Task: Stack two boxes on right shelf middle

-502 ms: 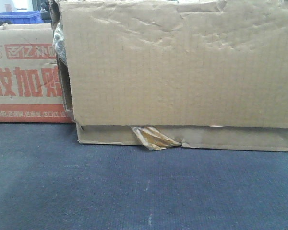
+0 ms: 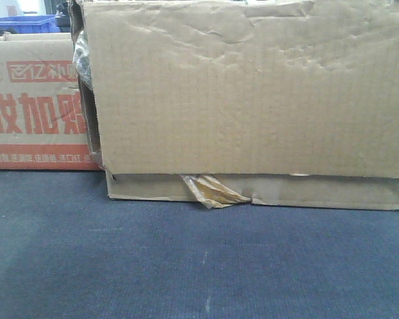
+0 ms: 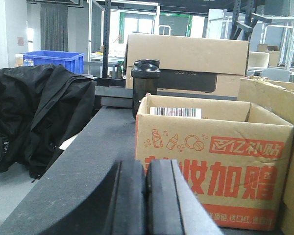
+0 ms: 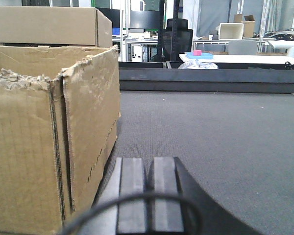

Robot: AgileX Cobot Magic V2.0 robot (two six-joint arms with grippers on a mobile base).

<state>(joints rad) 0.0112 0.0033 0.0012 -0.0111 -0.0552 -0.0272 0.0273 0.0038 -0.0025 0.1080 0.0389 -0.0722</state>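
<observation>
A plain brown carton [image 2: 253,100] with a dented face and peeling tan tape [image 2: 213,191] at its bottom seam fills the front view, standing on the dark table top. A carton with red Chinese print [image 2: 33,106] stands behind it to the left. In the left wrist view the red-print carton [image 3: 215,166] is open-topped, just right of my left gripper [image 3: 146,181], which is shut and empty. In the right wrist view the plain carton's torn right wall [image 4: 49,147] stands left of my right gripper [image 4: 148,169], shut and empty. The steel shelf is out of view.
A dark felt-like table top [image 2: 186,259] carries both cartons. A black jacket [image 3: 34,117] lies left of it, with a blue bin [image 3: 54,58] behind. A black shaker bottle [image 3: 145,85] and another brown box [image 3: 186,63] stand behind the red-print carton. A black office chair [image 4: 175,39] is far off.
</observation>
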